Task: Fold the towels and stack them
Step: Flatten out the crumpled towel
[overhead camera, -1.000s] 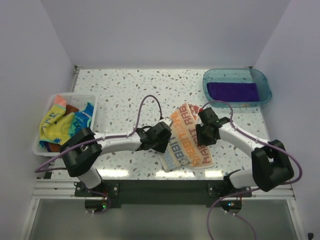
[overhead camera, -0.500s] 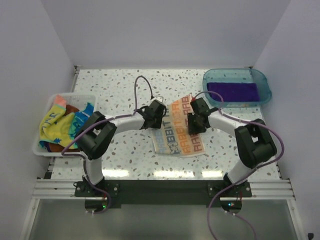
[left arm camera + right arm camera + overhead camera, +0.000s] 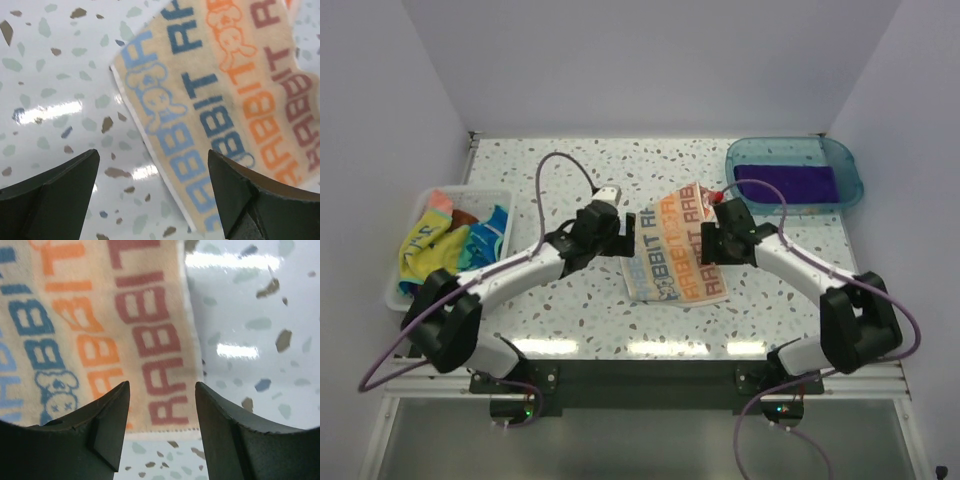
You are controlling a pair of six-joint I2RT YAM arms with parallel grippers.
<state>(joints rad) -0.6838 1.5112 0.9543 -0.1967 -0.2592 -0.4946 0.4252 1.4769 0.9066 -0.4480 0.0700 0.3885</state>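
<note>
1. Top external view: your RABBIT towel [image 3: 675,255] lies mid-counter [image 3: 570,170], between both arms.
2. Left wrist view: your left pincer [image 3: 152,157] gapes wide and empty over the towel's edge.
3. Right wrist view: your right pincer [image 3: 162,387] stands parted above the towel, gripping nothing.
4. Your purple towel [image 3: 785,182] sits in the teal tray [image 3: 852,170].

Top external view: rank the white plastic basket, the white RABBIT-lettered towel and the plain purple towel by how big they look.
1. white plastic basket, largest
2. white RABBIT-lettered cloth towel
3. plain deep purple cloth towel, clearly smallest
</note>
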